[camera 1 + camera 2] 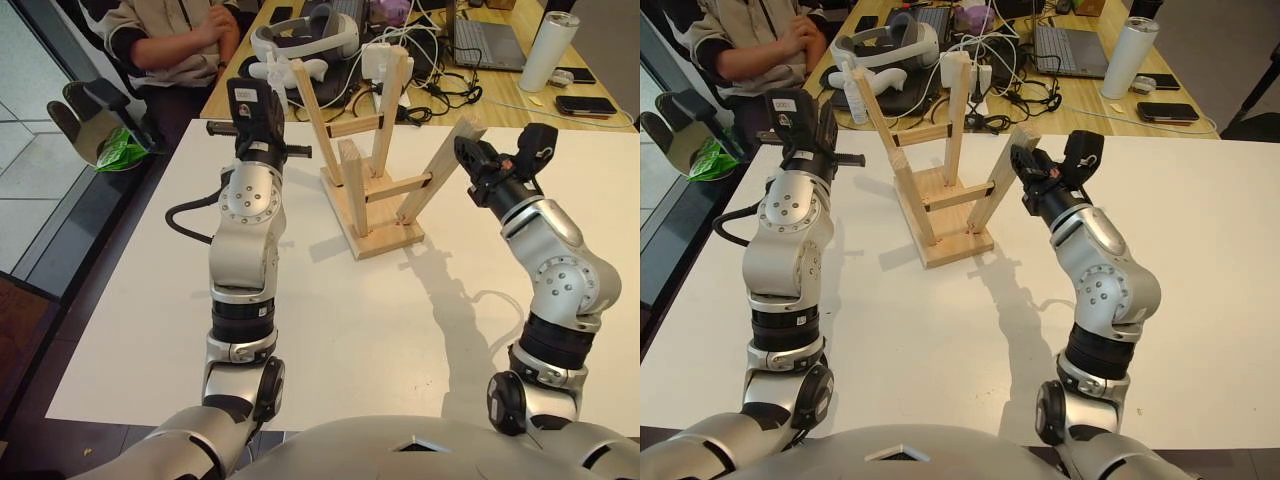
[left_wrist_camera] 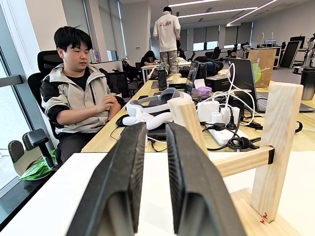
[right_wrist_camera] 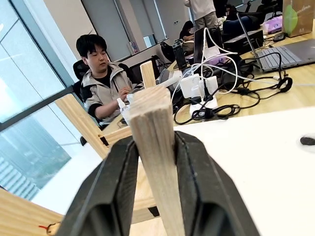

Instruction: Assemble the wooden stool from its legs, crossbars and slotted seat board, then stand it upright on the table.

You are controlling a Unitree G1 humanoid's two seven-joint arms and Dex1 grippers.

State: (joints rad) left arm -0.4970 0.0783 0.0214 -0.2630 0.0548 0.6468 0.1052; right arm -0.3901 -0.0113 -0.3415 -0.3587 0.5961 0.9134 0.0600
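One end effector, the left [image 2: 155,130], hangs raised near the left side of the stool [image 1: 372,180]. It is released: its two fingers are a little apart and nothing is between them. It does not touch any wood.

The stool stands upside down in the far middle of the white bench [image 1: 330,340]. The slotted seat board [image 1: 385,238] lies flat on the bench, the four legs point up, and crossbars [image 1: 400,186] join them. The assembly looks nearly done, so I judge that turning the stool upright remains.

The leg at the right [image 1: 437,175] leans outward. Its long axis goes from the seat board up and toward the robot's right. The right end effector [image 3: 153,147] is clenched on the free top end of this leg, one finger on each side of it. The right arm is therefore the nearer one, and it already has contact. The left one must come toward the right to reach the opposite legs.

On the second bench behind lie a headset [image 1: 305,40], a bundle of cables [image 1: 420,70] and a white tumbler [image 1: 548,50]. All of them are beyond the far edge. The tall legs could swing toward them if the stool tips that way.
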